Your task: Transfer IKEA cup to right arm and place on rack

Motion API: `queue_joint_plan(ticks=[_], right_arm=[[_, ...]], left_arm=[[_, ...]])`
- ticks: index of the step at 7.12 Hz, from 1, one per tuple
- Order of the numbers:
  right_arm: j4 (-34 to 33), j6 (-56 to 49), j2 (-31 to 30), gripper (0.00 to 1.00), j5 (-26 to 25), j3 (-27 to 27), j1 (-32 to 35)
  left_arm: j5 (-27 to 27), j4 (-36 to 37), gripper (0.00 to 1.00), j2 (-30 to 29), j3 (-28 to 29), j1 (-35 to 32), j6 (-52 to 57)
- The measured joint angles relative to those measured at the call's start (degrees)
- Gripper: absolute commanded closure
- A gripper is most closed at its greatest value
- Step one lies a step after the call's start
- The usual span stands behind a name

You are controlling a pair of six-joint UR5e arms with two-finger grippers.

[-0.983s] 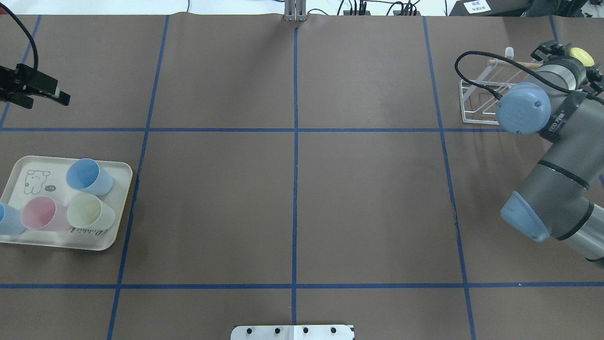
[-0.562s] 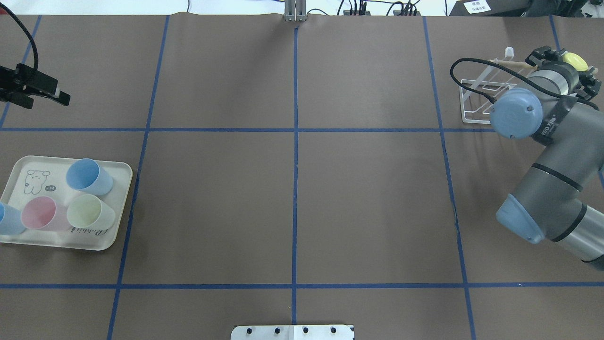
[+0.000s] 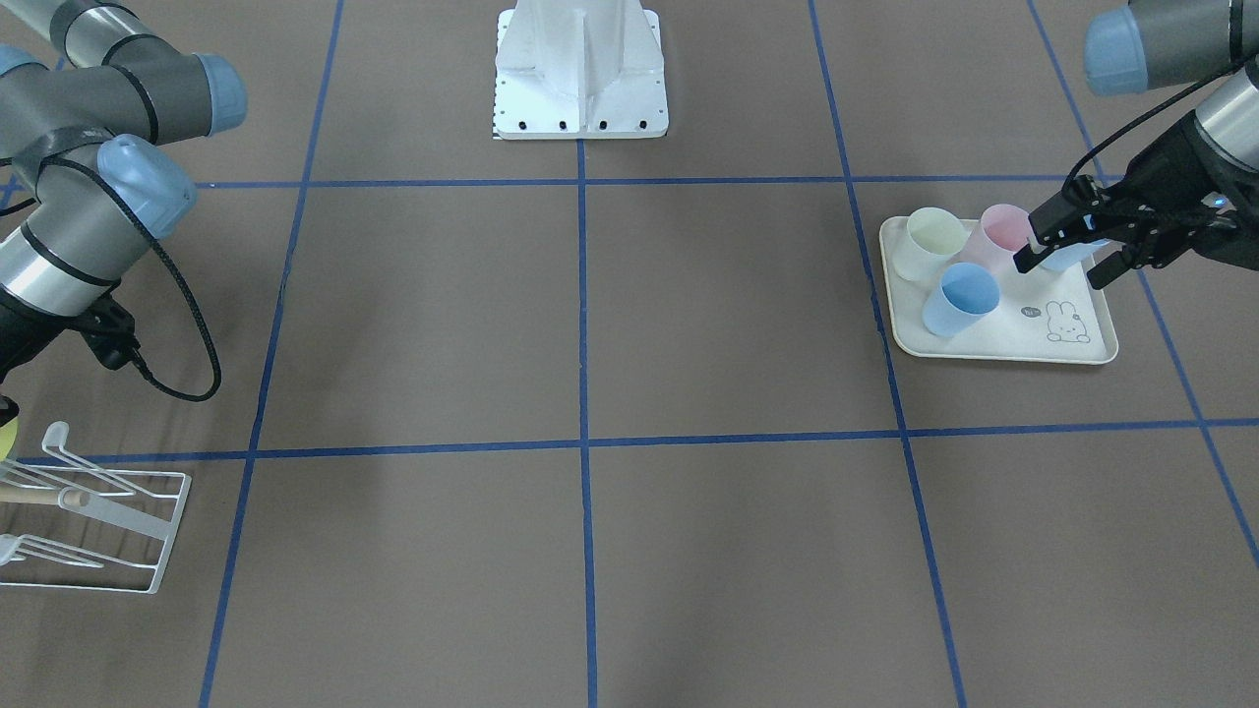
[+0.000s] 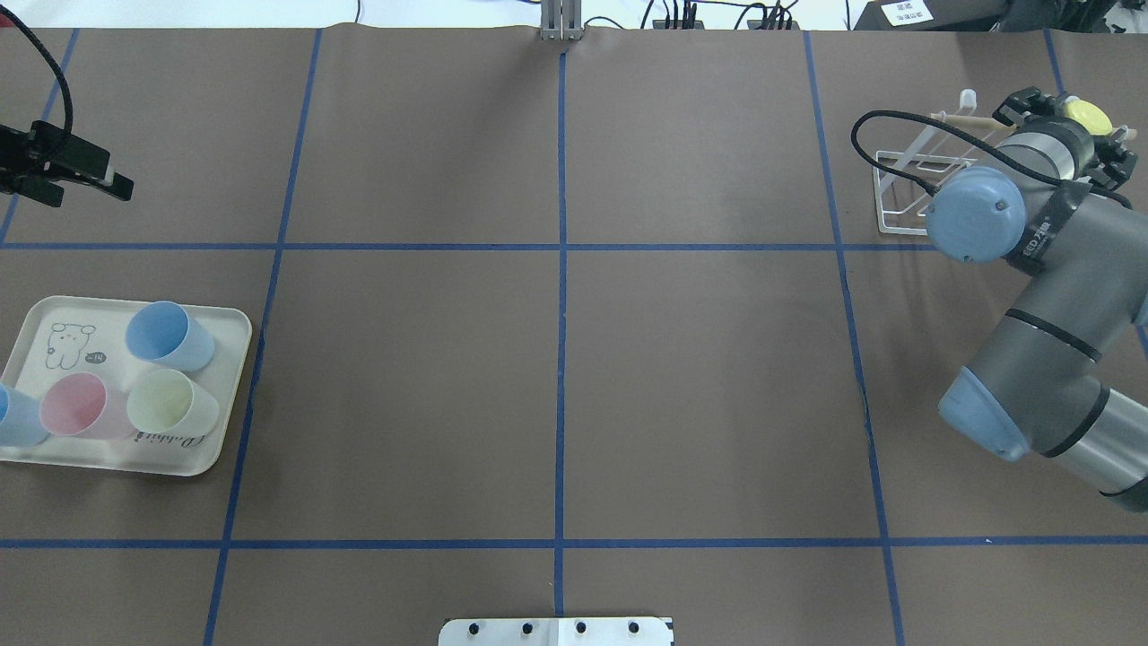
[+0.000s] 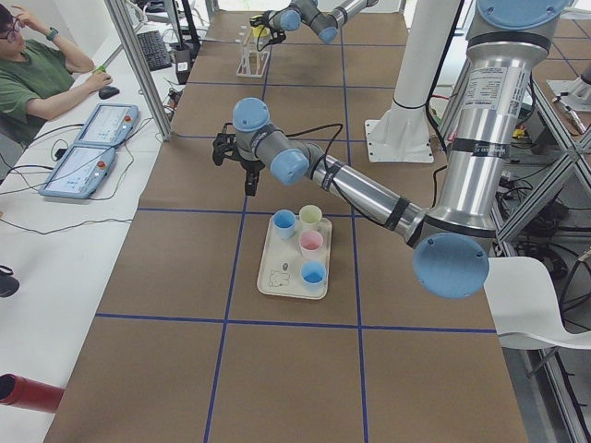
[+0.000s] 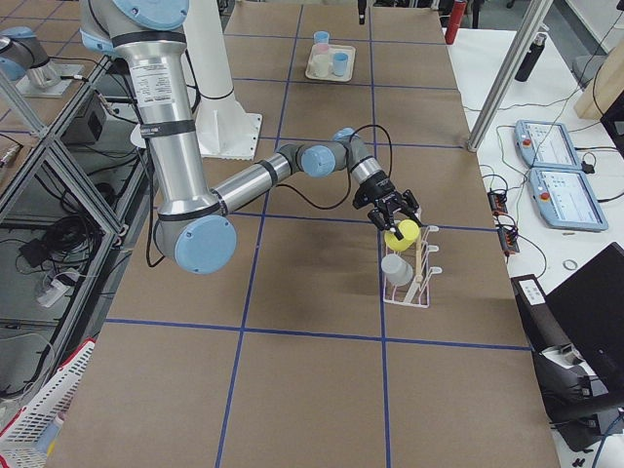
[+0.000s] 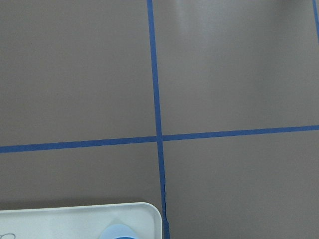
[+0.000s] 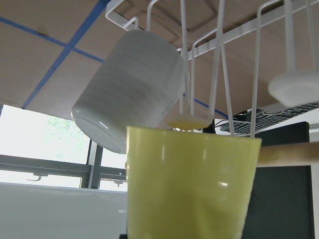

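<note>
The IKEA cup, a yellow one, is in my right gripper, which is shut on it at the far right of the table. The cup hangs over the top of the white wire rack, beside its wooden dowel. In the right wrist view the yellow cup fills the lower middle, just under a round-tipped prong, and a white cup sits upside down on the rack. Far away on the left, my left gripper is open and holds nothing, raised above the table.
A cream tray with a rabbit drawing lies at the left, holding a blue cup, a pink one, a pale green one and another blue one at the edge. A person sits at the side desk.
My right arm has swung slightly left, shifting the yellow cup a little along the top of the rack. The left arm and the tray's cups have not moved.
</note>
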Motion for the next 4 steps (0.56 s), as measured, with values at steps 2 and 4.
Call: queue_joint_plan(ticks=[2,4], right_arm=[[0.01,-0.04,0.07,0.02,0.03,0.01,0.0],[0.05,-0.03,0.25,0.01,0.13,0.1,-0.01]], left_arm=[[0.0,0.0,0.0,-0.06,0.0,0.0,-0.01],[0.0,0.0,0.0,-0.07,0.0,0.06,0.01]])
